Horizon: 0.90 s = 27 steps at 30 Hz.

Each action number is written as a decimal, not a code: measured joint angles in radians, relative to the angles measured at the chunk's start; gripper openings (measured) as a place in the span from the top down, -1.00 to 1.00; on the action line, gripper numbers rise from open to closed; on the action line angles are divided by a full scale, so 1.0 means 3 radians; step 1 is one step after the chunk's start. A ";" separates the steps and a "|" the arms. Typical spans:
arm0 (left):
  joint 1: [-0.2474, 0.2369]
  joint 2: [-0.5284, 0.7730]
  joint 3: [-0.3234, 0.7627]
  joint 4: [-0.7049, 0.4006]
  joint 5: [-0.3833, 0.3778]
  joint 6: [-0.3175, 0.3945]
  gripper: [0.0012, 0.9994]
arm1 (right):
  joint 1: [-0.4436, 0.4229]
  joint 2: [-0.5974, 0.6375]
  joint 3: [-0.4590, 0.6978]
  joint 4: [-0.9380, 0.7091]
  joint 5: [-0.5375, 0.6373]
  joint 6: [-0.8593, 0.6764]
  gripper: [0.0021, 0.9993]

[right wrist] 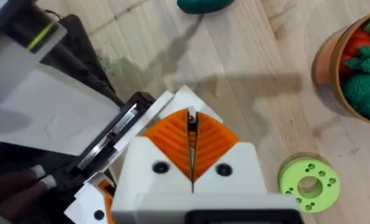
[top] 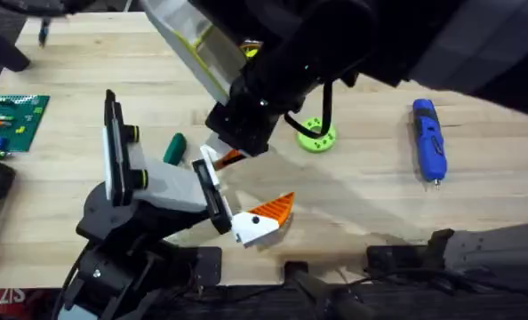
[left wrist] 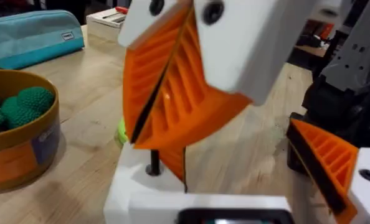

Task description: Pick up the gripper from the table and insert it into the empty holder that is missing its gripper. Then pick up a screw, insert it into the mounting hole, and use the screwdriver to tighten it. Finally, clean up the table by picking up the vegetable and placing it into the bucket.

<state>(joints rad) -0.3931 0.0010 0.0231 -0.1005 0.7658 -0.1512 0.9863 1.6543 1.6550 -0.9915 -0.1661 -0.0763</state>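
While we're sweeping from the left edge of the overhead view, a green studded board [top: 12, 121] is lying flat at the table's [top: 371, 196] side. Next the holder [top: 148, 182] is standing on its dark grey base, black rail plates upright, yellow-green knobs showing. Just past it, the vegetable [top: 174, 148] is resting on the bare wood, close to the holder but apart from it.

Now the action: the right arm is reaching across from the upper right, and the right gripper [top: 225, 156] is hovering over the holder's front rail, orange pads [right wrist: 172, 140] pressed tight together. Directly under it, the gripper [left wrist: 141, 183] is sitting as a white block against the rail, orange wedge behind it. A thin dark screw [left wrist: 154, 164] is standing upright in that block at the tip of the pads; whether they're pinching it, I cannot tell. The twin fingertip [top: 266, 217] is pointing out from the rail's other end.

As for the left gripper [left wrist: 200, 200], I cannot tell whether it's wide or narrow.

Moving right, the lime-green disc [top: 316, 135] is lying flat, and well beyond it the screwdriver [top: 428, 140] is lying alone, bit toward the near edge. On the right wrist view, the bucket [right wrist: 327, 59] is standing near the disc, knitted vegetables inside.
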 joint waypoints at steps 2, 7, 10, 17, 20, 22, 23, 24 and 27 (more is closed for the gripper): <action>0.0000 0.0000 0.0000 0.0000 0.0000 0.0001 -0.98 | 0.0000 0.0000 0.0000 -0.0011 0.0000 -0.0006 0.99; 0.0000 0.0000 0.0000 0.0000 0.0000 0.0000 -0.98 | 0.0000 0.0000 0.0000 -0.0054 0.0000 -0.0011 0.99; 0.0000 0.0000 0.0000 0.0000 0.0000 0.0001 -0.98 | 0.0000 0.0001 0.0000 -0.0054 0.0000 -0.0011 0.99; 0.0000 0.0000 0.0000 0.0000 0.0000 0.0000 -0.98 | 0.0000 0.0026 0.0000 -0.0029 -0.0003 -0.0011 0.99; 0.0000 0.0000 0.0000 -0.0001 0.0000 -0.0022 -0.98 | -0.0001 0.0058 0.0000 -0.0010 -0.0013 -0.0010 0.99; 0.0000 0.0000 0.0000 0.0001 0.0001 -0.0029 -0.98 | 0.0000 0.0067 0.0000 -0.0023 -0.0020 -0.0010 0.99; 0.0000 0.0000 0.0000 0.0001 0.0001 -0.0026 -0.98 | 0.0000 0.0077 0.0000 -0.0042 -0.0024 -0.0010 0.99; 0.0000 0.0000 0.0000 0.0001 0.0001 -0.0025 -0.98 | 0.0000 0.0091 0.0000 -0.0048 -0.0025 -0.0010 0.99; 0.0001 0.0000 0.0000 -0.0001 -0.0004 -0.0046 -0.98 | -0.0001 0.0116 0.0000 -0.0025 -0.0025 -0.0010 0.99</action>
<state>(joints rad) -0.3930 0.0010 0.0231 -0.1007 0.7647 -0.1648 0.9859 1.6890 1.6550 -0.9989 -0.1738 -0.0792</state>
